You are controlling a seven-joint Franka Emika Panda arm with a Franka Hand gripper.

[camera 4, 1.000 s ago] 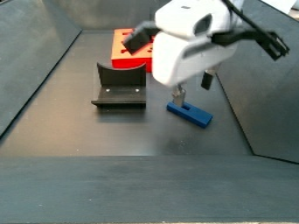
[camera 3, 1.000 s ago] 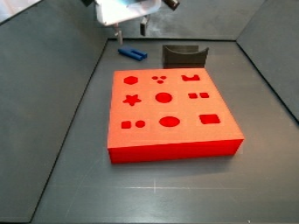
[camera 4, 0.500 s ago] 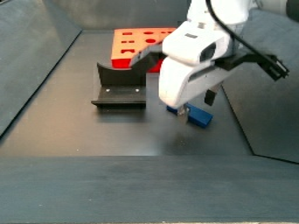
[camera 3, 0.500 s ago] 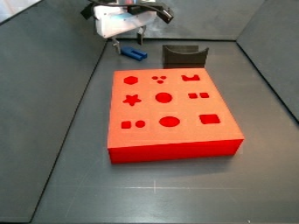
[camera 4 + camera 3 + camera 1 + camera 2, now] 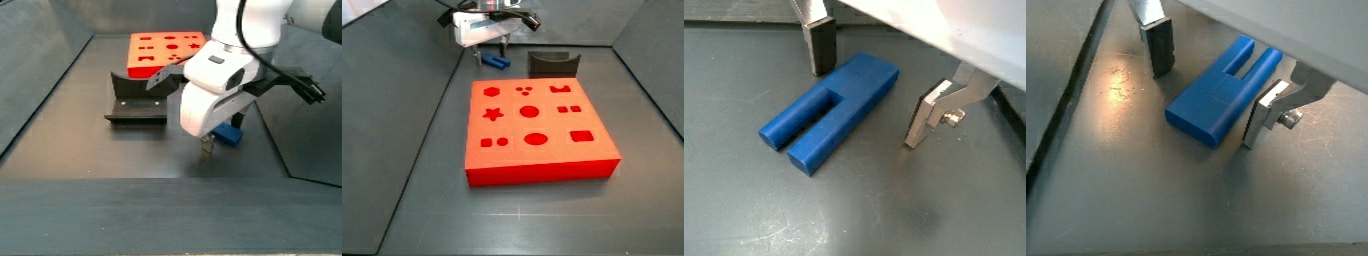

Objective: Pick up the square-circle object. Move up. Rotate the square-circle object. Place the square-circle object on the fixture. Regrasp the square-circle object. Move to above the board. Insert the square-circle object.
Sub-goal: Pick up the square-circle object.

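The square-circle object (image 5: 828, 108) (image 5: 1224, 90), a small blue peg with two prongs, lies flat on the grey floor. My gripper (image 5: 871, 90) (image 5: 1207, 88) is open and straddles it, one finger (image 5: 818, 45) on one side and the other finger (image 5: 929, 115) on the opposite side, neither pressing it. In a side view the gripper (image 5: 489, 53) hangs over the peg (image 5: 492, 62) at the back left, next to the fixture (image 5: 552, 64). The white hand hides part of the peg (image 5: 230, 134). The red board (image 5: 536, 127) lies in the middle.
The dark fixture (image 5: 136, 100) stands beside the peg. Grey sloped walls (image 5: 396, 70) ring the floor on all sides.
The gripper has come down from above the peg to floor level, so its open fingers now stand on either side of the blue peg. The peg has not moved.
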